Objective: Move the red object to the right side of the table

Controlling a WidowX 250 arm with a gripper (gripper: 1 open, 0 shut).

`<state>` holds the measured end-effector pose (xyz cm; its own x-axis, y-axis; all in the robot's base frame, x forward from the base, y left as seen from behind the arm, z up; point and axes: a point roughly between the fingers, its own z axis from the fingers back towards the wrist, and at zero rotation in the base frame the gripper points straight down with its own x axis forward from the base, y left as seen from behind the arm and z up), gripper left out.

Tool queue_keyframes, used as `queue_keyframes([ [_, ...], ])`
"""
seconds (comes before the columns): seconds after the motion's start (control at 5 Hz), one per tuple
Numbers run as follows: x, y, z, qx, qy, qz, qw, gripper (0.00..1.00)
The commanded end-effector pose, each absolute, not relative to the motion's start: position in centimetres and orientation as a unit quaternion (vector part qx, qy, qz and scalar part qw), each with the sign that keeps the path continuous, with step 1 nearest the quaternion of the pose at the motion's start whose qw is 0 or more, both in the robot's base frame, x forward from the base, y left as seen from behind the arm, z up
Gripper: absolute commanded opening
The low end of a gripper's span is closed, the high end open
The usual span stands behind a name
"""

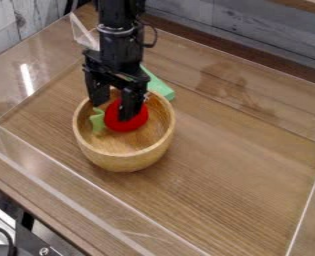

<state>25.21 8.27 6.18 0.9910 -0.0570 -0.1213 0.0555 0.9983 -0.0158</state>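
- The small round red toy fruit sits inside the round light-wood bowl, on the left half of the brown wood-grain table.
- The black gripper points straight down, jaws spread wide on either side of the fruit, apparently to clamp it.
- A flat green block lies just behind the bowl.

The bowl is positioned on the worktop, left of centre and near the front wall. The toy fruit is located inside the bowl, toward its rear. The claw is positioned directly above the fruit, one finger on either side. The flat block is located just behind the bowl's rear rim.
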Motion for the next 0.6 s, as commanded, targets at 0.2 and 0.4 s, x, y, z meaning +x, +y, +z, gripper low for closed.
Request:
queue_keyframes([
  [0.2, 25.99, 9.27, 6.22, -0.007, 0.034, -0.033, 0.999, 1.0],
  [0.4, 26.23, 9.51, 5.89, -0.011, 0.03, -0.037, 0.999, 1.0],
])
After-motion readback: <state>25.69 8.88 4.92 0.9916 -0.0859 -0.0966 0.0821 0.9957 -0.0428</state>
